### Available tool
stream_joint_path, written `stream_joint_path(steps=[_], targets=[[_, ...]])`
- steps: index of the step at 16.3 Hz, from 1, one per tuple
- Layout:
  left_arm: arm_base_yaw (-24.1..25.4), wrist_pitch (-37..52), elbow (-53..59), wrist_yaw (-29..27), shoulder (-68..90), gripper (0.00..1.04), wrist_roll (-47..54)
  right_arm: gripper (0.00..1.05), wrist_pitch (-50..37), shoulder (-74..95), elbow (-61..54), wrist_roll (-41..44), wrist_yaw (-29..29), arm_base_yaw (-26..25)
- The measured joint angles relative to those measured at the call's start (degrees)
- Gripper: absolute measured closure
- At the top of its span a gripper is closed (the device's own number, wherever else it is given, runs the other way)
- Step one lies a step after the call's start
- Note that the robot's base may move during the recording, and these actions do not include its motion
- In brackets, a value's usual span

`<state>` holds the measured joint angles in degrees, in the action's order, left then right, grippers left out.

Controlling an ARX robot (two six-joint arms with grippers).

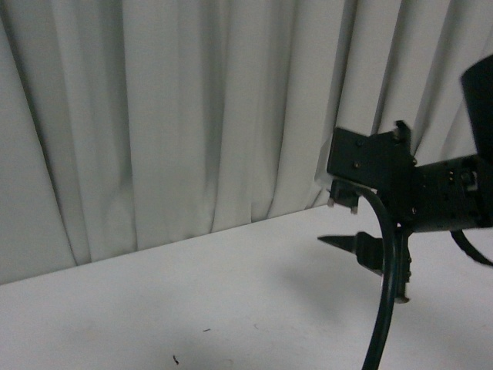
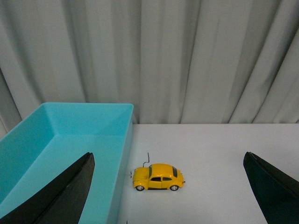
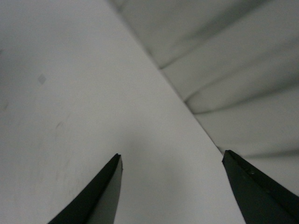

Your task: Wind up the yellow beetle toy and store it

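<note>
The yellow beetle toy stands on its four wheels on the white surface, outside the turquoise bin and just beside its long wall, one end turned toward that wall without touching it. From the left end effector, the toy lies ahead at about 12 o'clock, between the lines of the two dark fingers. These are spread wide and released, with nothing between them. The bin's inside, as far as it shows, holds nothing. The right end effector is also released, its fingers apart over bare surface near the pleated grey curtain. In the front view the right arm sits at about 3 o'clock, above the surface, with a black cable looping down from it.
</note>
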<state>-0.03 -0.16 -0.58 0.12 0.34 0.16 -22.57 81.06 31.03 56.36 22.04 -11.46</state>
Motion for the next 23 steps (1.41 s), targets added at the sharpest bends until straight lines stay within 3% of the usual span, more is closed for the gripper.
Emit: stream_joint_path(steps=[1,3,4,5,7,9,17,23], targets=[[0.00,-0.02,0.00,-0.11,0.00,0.07,-0.04,0.40,-2.23,-0.83,-1.29,-2.64,-1.27,0.37],[0.00,-0.02,0.00,-0.20,0.00,0.07,-0.04,0.60,-20.37,-11.54,-10.34,-28.74,-13.40,4.22],[0.00,-0.02,0.00,-0.15,0.00,0.07,-0.04,0.69,-23.58,-16.74,-12.57,-37.73,-16.04,6.14],[0.00,-0.02,0.00,-0.15,0.00,0.07,-0.02,0.81,-24.13,-21.20,-14.97,-45.83,-16.98,7.39],[0.00,-0.02,0.00,-0.11,0.00,0.07,-0.04,1.03,-21.94,-23.50,-19.52,-52.59,-21.09,9.27],[0.00,-0.04,0.00,0.00,0.00,0.07,-0.04,1.03,-21.05,-25.83,-21.59,-53.94,-21.51,11.65],[0.00,-0.02,0.00,-0.13,0.00,0.07,-0.04,1.03,-13.66,-43.91,-30.16,-55.41,-21.90,11.76],[0.00,-0.02,0.00,-0.15,0.00,0.07,-0.04,1.03,-1.33,-56.85,-30.42,-55.49,-21.97,11.76]])
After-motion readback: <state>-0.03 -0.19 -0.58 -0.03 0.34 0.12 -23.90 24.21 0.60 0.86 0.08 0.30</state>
